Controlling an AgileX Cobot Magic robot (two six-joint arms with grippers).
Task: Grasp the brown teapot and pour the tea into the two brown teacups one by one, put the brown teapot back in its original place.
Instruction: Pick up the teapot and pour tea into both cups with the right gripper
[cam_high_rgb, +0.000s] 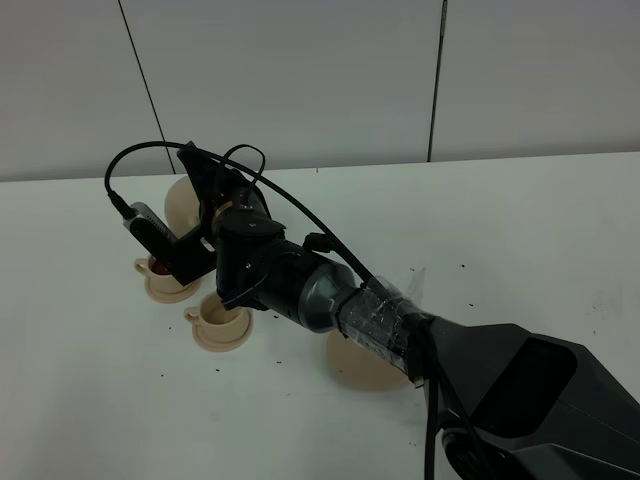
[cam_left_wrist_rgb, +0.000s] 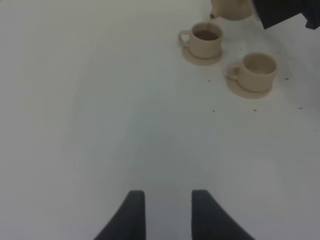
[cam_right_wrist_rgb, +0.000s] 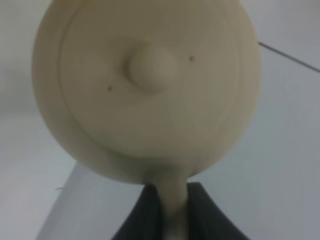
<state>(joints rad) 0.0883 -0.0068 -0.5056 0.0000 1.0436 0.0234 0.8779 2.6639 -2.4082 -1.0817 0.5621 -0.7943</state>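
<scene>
Hiding much of the brown teapot (cam_high_rgb: 180, 200) in the high view, the black right arm (cam_high_rgb: 300, 285) and its cables leave only a round tan side to see. The arm also covers part of the wide saucer (cam_high_rgb: 360, 372), and its wrist camera blocks one edge of the far teacup (cam_left_wrist_rgb: 206, 41). In the left wrist view the teapot is cut off by the picture edge, so only its bottom and its short spout (cam_left_wrist_rgb: 213, 15) show. All the dishes are smooth, dull tan clay on a plain white table (cam_high_rgb: 520, 220) with tiny dark specks. The two cups are small and round with loop handles, and each sits on a little saucer (cam_left_wrist_rgb: 202, 59). The far teacup has dark tea in it, and the near teacup (cam_left_wrist_rgb: 258, 69) looks pale inside. The teapot is fat and round, and its lid (cam_right_wrist_rgb: 200, 110) has a round knob (cam_right_wrist_rgb: 150, 67). It is held up in the air and tipped over, with its handle (cam_right_wrist_rgb: 172, 200) toward the arm and its spout pointing down at the far teacup. The right gripper (cam_right_wrist_rgb: 172, 212) pinches the handle tight. The left gripper (cam_left_wrist_rgb: 168, 215) hangs over bare table, its jaws spread apart with nothing between them.
</scene>
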